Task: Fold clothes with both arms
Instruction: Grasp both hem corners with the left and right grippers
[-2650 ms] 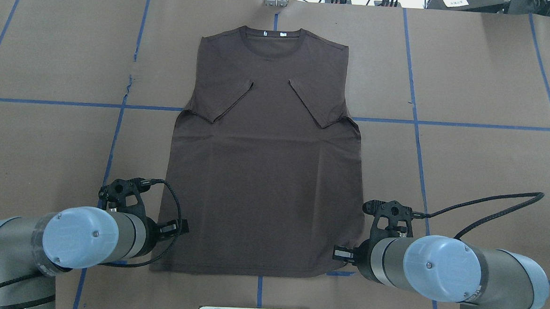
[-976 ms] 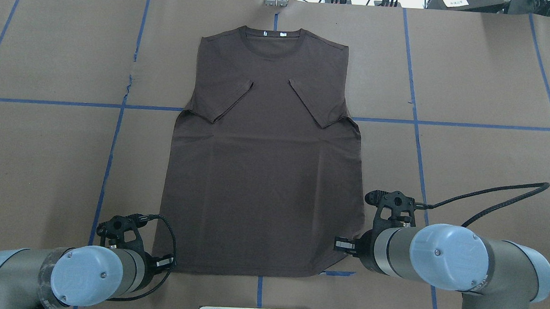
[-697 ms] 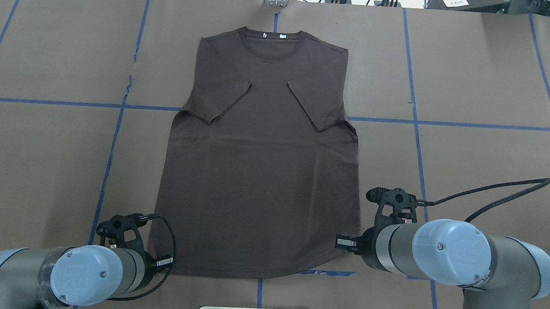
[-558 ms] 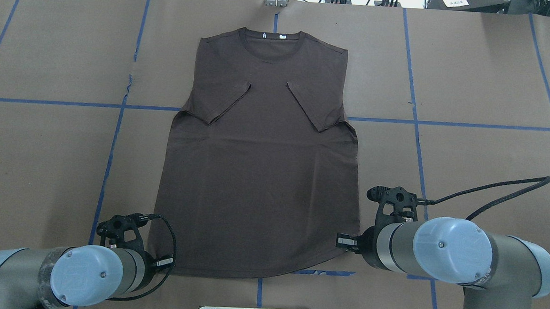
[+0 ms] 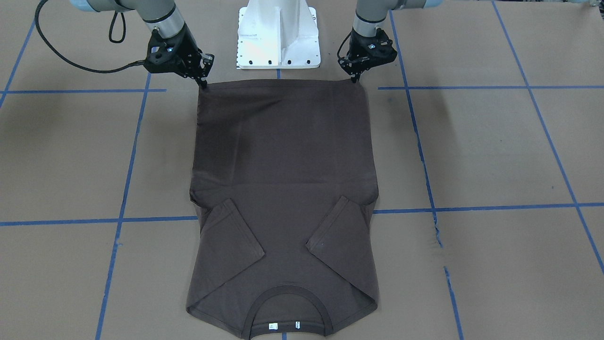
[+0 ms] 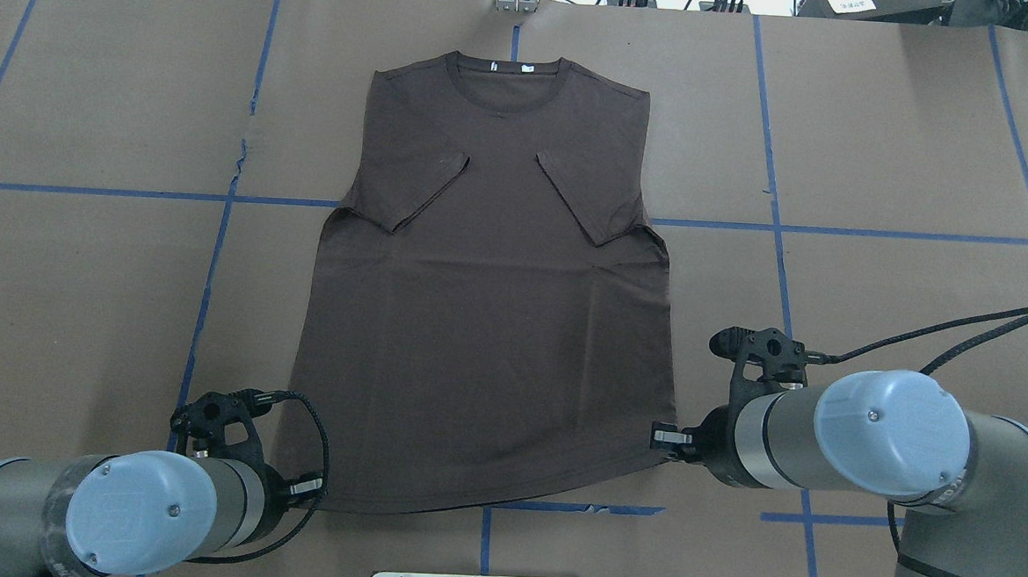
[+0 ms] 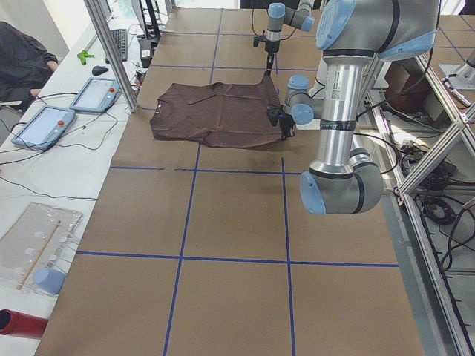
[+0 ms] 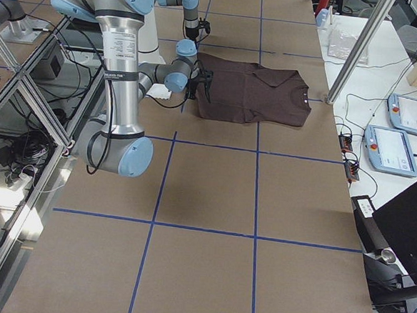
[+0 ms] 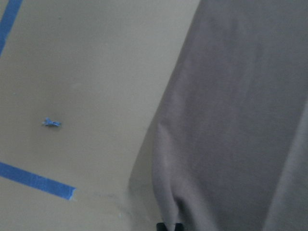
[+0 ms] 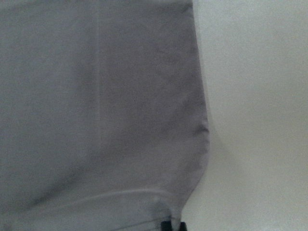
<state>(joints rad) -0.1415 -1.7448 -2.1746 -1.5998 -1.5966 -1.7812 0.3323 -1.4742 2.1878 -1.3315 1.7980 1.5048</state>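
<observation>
The dark brown T-shirt [image 6: 486, 322] lies flat on the table, collar [image 6: 507, 81] away from the robot and both sleeves folded in over the chest. My left gripper [image 6: 314, 487] is shut on the hem's left corner. My right gripper [image 6: 664, 437] is shut on the hem's right corner, which sits a little higher up the table. In the front-facing view the left gripper [image 5: 355, 78] and right gripper [image 5: 203, 84] pinch the shirt's [image 5: 283, 156] two hem corners. Both wrist views show cloth [image 9: 231, 120] [image 10: 96, 96] gathering into the fingertips at the bottom edge.
Brown paper with blue tape lines covers the table [image 6: 882, 149]. The white base pedestal [image 5: 278, 33] stands just behind the hem. Tablets [image 7: 96, 95] and a seated person [image 7: 22, 59] are on a side bench beyond the table.
The left gripper moved toward the robot and shut on its hem corner. In the last half second the right gripper shifted outward and up the table, taking its hem corner along.
</observation>
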